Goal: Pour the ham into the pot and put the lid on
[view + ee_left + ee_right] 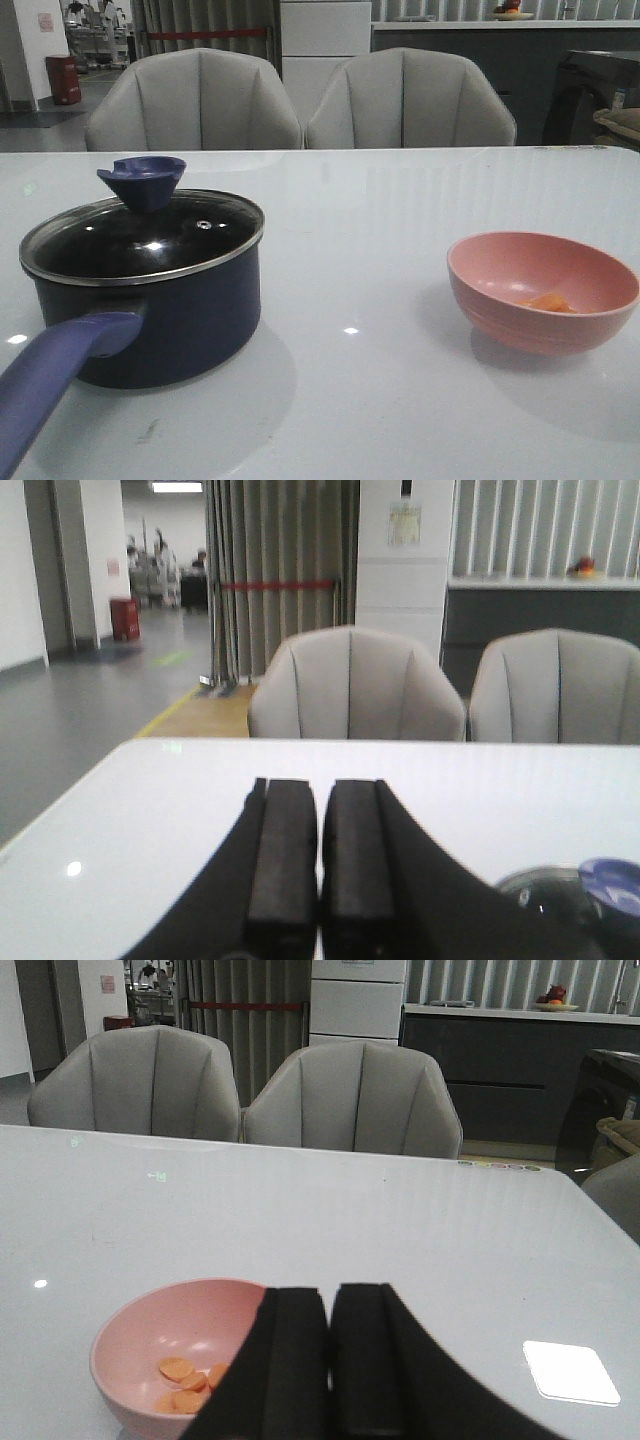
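Note:
The dark navy pot [170,320] stands at the front left of the white table, its purple-blue handle [50,375] pointing toward me. The glass lid [140,240] with its blue flared knob [143,180] rests on the pot. Ham [550,302] lies as orange chunks in the pink bowl [540,290] at the right; the right wrist view shows the ham [180,1385] in the bowl [150,1345] beside my right gripper [330,1295], which is partly open. My left gripper [320,790] is partly open and empty, with the lid knob [612,885] off to its side. Neither gripper appears in the front view.
Two grey chairs [195,100] [410,100] stand behind the table's far edge. A dark counter [500,60] and curtains sit further back in the room.

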Robot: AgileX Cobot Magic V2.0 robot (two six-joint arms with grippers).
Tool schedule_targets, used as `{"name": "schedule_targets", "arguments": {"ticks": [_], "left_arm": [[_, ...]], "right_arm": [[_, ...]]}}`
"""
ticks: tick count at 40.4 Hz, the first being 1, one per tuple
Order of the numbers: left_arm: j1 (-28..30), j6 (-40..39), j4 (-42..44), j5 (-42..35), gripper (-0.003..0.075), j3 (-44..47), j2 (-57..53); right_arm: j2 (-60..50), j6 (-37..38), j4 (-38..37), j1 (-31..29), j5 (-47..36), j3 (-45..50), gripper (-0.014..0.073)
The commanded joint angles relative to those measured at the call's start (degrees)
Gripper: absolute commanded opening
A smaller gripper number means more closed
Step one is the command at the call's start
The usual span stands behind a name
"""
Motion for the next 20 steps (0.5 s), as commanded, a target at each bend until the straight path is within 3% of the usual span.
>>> {"name": "schedule_targets", "arguments": {"ticks": [1,7,20], "left_arm": [[-0.07,-0.3,-1.43,6.11,0.0114,-7.14,5.79],[-2.73,-0.3,-1.58,13.82,0.0114,-10.92,9.53],[-4.81,-0.3,-1.58,12.46,0.0115,-9.38,10.73]], "right_arm": [[-1.07,-0.12,-0.63,-0.32,-5.12,0.63,0.0149],[-1.07,-0.12,-0.63,-0.32,-5.12,0.63,0.0149],[-1.07,-0.12,-0.63,-0.32,-5.07,0.63,0.0149]]}}
